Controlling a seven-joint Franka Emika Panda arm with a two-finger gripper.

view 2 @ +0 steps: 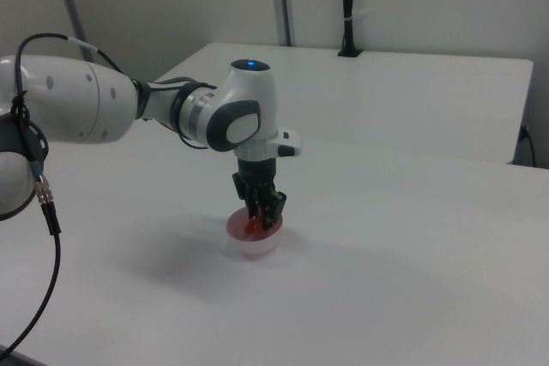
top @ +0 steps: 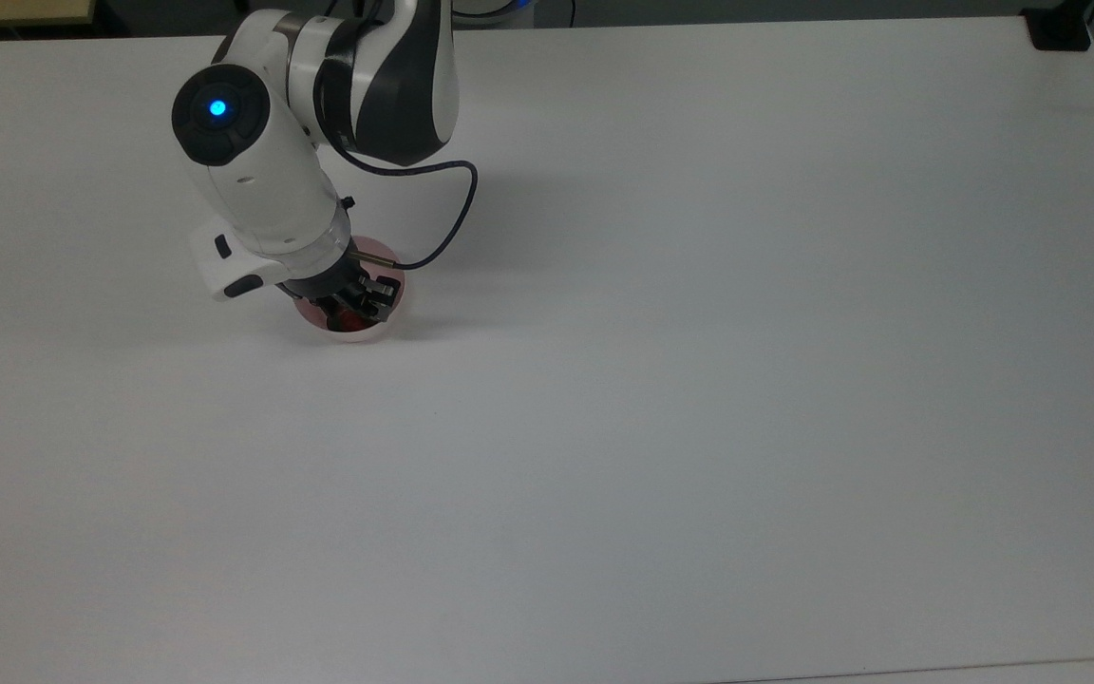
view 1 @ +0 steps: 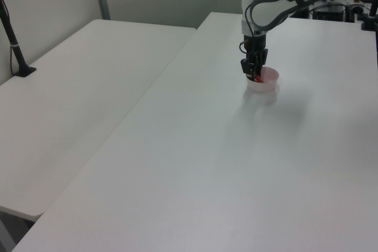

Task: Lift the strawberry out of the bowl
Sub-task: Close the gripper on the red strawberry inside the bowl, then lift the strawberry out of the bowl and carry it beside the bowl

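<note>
The pale pink bowl (top: pixel 397 289) (view 1: pixel 267 81) (view 2: pixel 257 243) stands on the white table (top: pixel 699 332), toward the top view's left. The red strawberry (top: pixel 349 324) (view 2: pixel 250 227) lies inside it, partly hidden by the arm's hand. My gripper (top: pixel 354 306) (view 1: pixel 254 74) (view 2: pixel 261 214) points down into the bowl. It is open, with a dark finger on either side of the strawberry, low near the bowl's floor. Whether the fingers touch the fruit I cannot tell.
The white and dark arm (top: pixel 319 85) leans over the bowl from the table's far edge, and its thin cable (top: pixel 457 218) loops beside the bowl. A second white table (view 1: pixel 77 98) stands to the left view's left, with a black post (view 1: pixel 15 45) on it.
</note>
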